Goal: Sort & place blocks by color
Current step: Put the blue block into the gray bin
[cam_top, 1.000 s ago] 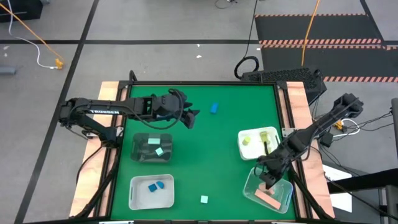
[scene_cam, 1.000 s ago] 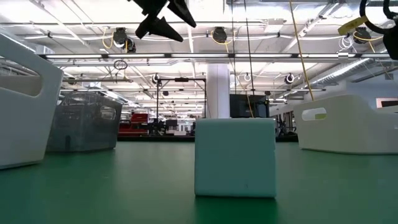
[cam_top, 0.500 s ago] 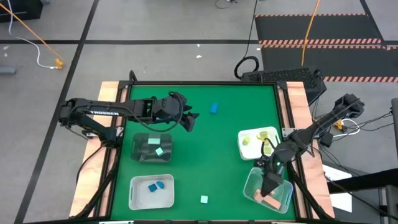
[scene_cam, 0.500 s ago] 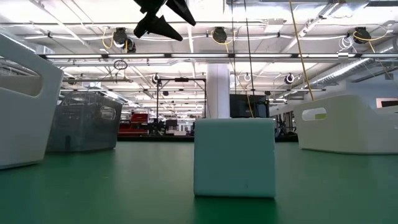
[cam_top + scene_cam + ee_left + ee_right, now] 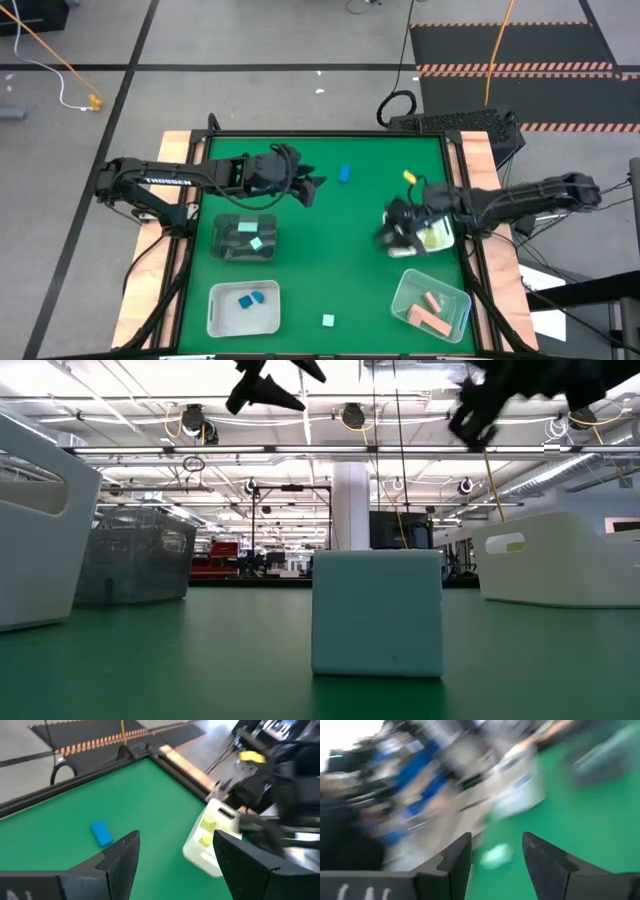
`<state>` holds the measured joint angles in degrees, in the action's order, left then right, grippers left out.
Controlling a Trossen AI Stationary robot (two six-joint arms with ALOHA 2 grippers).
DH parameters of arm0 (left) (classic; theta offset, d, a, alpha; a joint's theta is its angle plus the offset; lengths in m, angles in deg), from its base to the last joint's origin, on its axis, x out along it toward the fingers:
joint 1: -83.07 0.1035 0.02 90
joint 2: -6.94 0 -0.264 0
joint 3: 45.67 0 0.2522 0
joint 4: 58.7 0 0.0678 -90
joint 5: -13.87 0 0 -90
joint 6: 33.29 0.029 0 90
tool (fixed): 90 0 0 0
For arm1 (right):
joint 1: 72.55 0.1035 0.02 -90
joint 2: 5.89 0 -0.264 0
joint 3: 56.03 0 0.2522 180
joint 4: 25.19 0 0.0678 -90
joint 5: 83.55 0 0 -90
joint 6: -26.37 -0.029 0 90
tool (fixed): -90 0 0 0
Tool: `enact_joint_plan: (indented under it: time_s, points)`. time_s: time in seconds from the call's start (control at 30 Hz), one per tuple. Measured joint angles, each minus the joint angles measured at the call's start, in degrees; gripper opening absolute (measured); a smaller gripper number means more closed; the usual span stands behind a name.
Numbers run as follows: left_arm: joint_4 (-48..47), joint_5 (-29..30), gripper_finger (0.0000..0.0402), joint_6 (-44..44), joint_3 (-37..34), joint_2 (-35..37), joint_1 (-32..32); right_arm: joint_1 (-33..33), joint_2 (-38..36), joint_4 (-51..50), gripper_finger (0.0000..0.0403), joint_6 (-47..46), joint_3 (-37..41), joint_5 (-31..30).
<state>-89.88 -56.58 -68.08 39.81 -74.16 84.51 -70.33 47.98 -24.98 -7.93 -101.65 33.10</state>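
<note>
One blue block (image 5: pixel 344 174) lies on the green mat near the far edge and shows in the left wrist view (image 5: pixel 101 833). My left gripper (image 5: pixel 310 187) hangs open and empty just left of it, above the mat (image 5: pixel 275 380). A pale mint cube (image 5: pixel 328 320) rests flat on the mat at the near edge, large in the low view (image 5: pixel 378 613). My right gripper (image 5: pixel 395 228) is blurred with motion; it is open and empty at the left edge of the white tray (image 5: pixel 437 238) holding yellow-green blocks (image 5: pixel 206 826).
A dark tray (image 5: pixel 228 245) holds a mint block (image 5: pixel 257 243). The near-left white tray (image 5: pixel 216 318) holds blue blocks (image 5: pixel 250 298). The near-right clear tray (image 5: pixel 405 300) holds salmon blocks (image 5: pixel 430 318). Bare green mat lies in the middle, and wooden rails run along both sides.
My right gripper has risen out of the clear tray at the near right. It has swung fast toward the far and left sides, ending at the white tray with the yellow-green blocks. My left gripper has barely moved, still left of the blue block. No block has moved.
</note>
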Motion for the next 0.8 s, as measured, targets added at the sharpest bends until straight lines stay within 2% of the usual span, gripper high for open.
enact_joint_plan:
  time_s: [0.07,0.17,0.23,0.4,0.47,0.6,0.7,0.8]
  points:
    - [1.9,0.0,0.0251,0.0,0.0,0.0,0.2,-4.4,0.0,0.0,0.0164,6.3,0.0,-9.4]
    - [4.4,0.0,0.0251,0.0,0.0,0.0,0.7,-9.7,0.3,-0.3,0.0164,5.0,0.0,-26.2]
    - [5.4,0.1,0.0251,0.0,0.0,0.0,1.0,-13.0,1.6,-0.6,0.0164,2.9,0.0,-31.1]
    - [6.3,0.3,0.0251,-0.3,0.0,0.0,2.1,-17.2,7.1,-0.7,0.0167,6.6,0.0,-26.6]
    - [6.2,0.5,0.0251,-1.2,0.0,0.0,2.5,-18.5,9.9,-0.7,0.0176,5.9,0.0,-26.8]
    - [6.2,0.5,0.0251,-1.5,0.0,0.0,3.2,-20.9,16.1,-0.5,0.0207,-4.5,-0.3,-31.4]
    - [6.2,0.5,0.0251,-0.5,0.0,0.0,4.0,-22.3,20.6,1.3,0.0230,-12.1,-0.3,-31.1]
    - [6.5,0.5,0.0251,1.8,0.0,0.0,5.5,-22.5,24.8,7.0,0.0247,-15.7,-0.3,-31.1]
